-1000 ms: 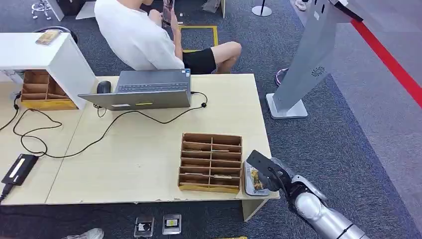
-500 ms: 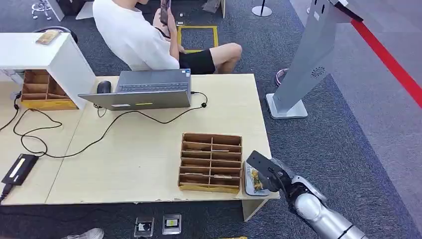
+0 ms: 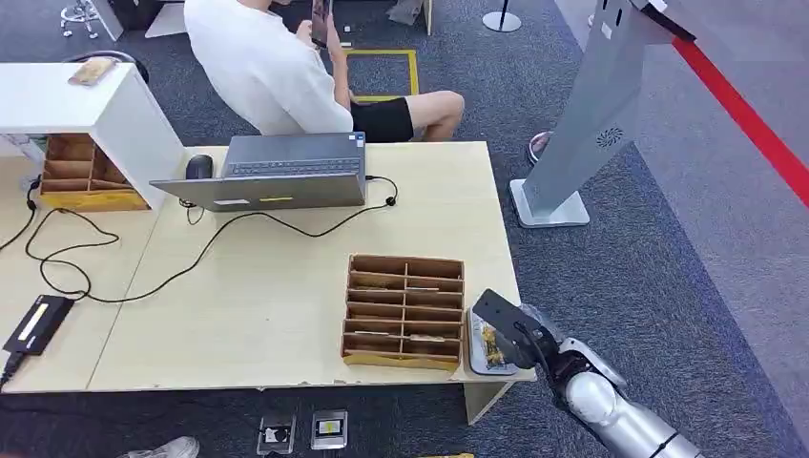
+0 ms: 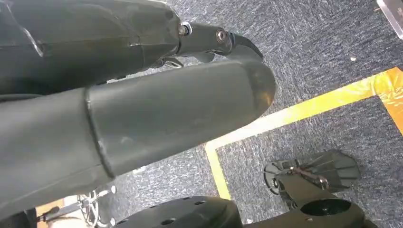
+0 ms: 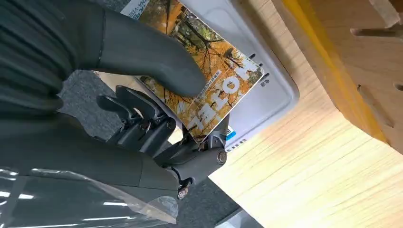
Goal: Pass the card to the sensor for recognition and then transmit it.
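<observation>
My right hand is at the table's front right corner and pinches a card between thumb and fingers. The card shows autumn trees and white lettering. It lies flat just over a white card sensor; whether they touch is unclear. In the head view the card covers most of the sensor, beside the wooden box. My left hand hangs over the carpet with nothing in it, its thumb stretched out.
A wooden compartment box stands just left of the sensor. An open laptop with cables sits at the table's back, and a person sits behind it. A grey kiosk stand is on the carpet to the right.
My right hand has stayed over the sensor with the card. The person at the back has shifted a little.
</observation>
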